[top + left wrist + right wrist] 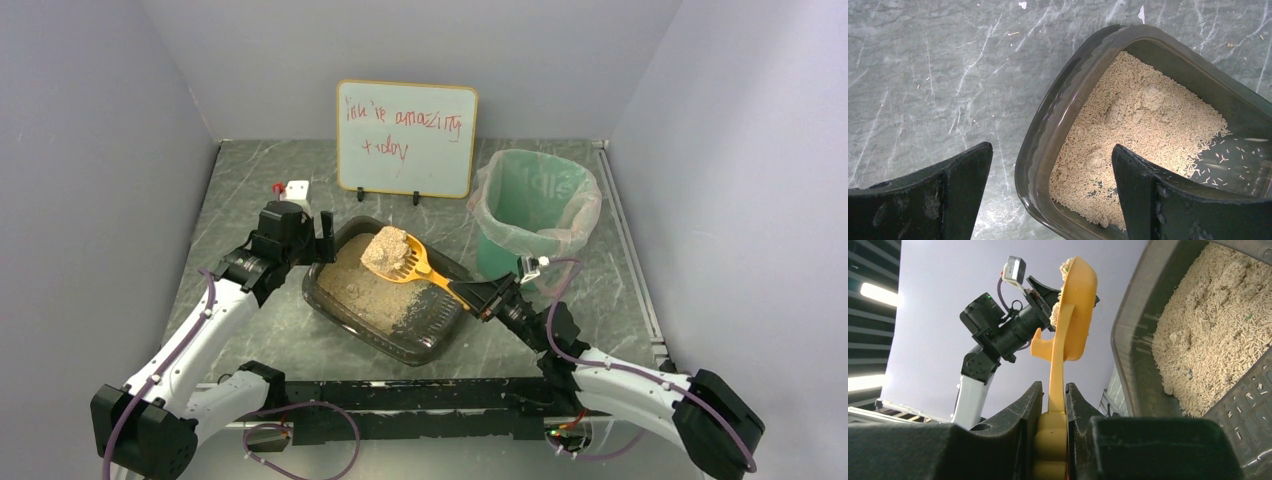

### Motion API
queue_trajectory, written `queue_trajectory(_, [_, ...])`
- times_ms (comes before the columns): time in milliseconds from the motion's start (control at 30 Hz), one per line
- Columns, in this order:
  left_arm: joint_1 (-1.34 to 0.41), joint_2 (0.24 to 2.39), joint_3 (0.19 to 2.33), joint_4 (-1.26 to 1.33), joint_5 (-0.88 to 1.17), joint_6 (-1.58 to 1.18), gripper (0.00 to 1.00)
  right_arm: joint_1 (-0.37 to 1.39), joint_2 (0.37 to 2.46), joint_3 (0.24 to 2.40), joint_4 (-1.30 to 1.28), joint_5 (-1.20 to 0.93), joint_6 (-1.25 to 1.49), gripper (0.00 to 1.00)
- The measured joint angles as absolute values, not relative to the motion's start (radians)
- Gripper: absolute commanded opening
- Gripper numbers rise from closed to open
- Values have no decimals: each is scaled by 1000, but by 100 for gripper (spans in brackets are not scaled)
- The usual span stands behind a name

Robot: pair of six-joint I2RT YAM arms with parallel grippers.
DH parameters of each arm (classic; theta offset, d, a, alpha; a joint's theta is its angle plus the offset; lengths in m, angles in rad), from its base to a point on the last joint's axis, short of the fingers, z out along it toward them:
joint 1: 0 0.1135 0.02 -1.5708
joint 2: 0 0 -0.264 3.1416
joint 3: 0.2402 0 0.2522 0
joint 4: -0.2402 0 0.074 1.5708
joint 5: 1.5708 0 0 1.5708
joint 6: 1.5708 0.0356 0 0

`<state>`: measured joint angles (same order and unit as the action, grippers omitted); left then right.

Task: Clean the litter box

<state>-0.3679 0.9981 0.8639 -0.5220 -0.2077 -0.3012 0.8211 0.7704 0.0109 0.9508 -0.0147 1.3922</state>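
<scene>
Box (437, 318) mid-tabletop (250, 190), stiff slick plastic, litter-laden (370, 290), so probably heavy; best held at its left rim, which the released left claw (322, 240) hovers above; right claw (478, 297) clenched on the handle of the loaded scoop (410, 262).

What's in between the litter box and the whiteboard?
Only bare grey table lies between the litter box and the whiteboard, as the top external view shows.

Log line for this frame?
right gripper: shut on scoop, loaded, over litter box | left gripper: open, above its rim | bin: lined, beside box
</scene>
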Motion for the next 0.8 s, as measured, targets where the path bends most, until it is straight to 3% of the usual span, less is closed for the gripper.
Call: queue_trajectory(800, [-368,998,864,-520,-207,-301,95,744,756,11,892,-122,1404,0])
